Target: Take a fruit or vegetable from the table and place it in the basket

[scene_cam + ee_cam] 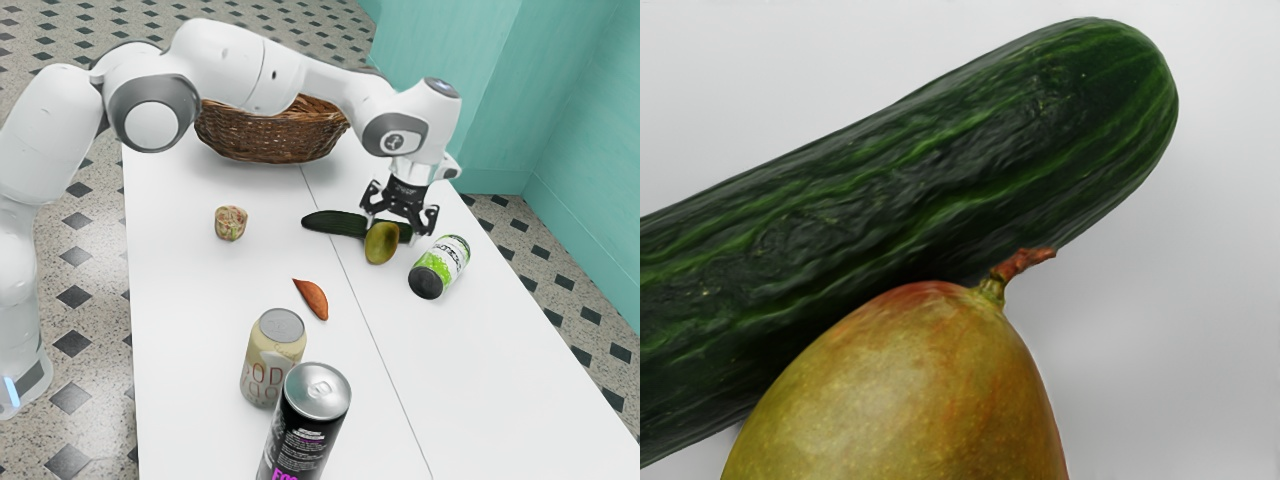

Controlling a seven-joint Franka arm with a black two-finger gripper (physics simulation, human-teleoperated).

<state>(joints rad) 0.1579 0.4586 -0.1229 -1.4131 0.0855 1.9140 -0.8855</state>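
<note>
My gripper (400,222) is open above the table, its two fingers spread wide over the cucumber (331,223) and beside the mango (382,244). Both lie on the white table (210,330). The wrist view has the dark green cucumber (890,190) stretching diagonally, with the yellow-green, red-tinged mango (910,390) close against it, its short stem showing. The brown wicker basket (270,138) stands at the table's far end, partly behind the arm in the exterior view.
A green and white can (441,266) lies just to the exterior view's right of the mango. Elsewhere are a small mottled lump (230,223), an orange-brown root-like piece (312,299), a beige can (273,360) and a tall black can (306,425).
</note>
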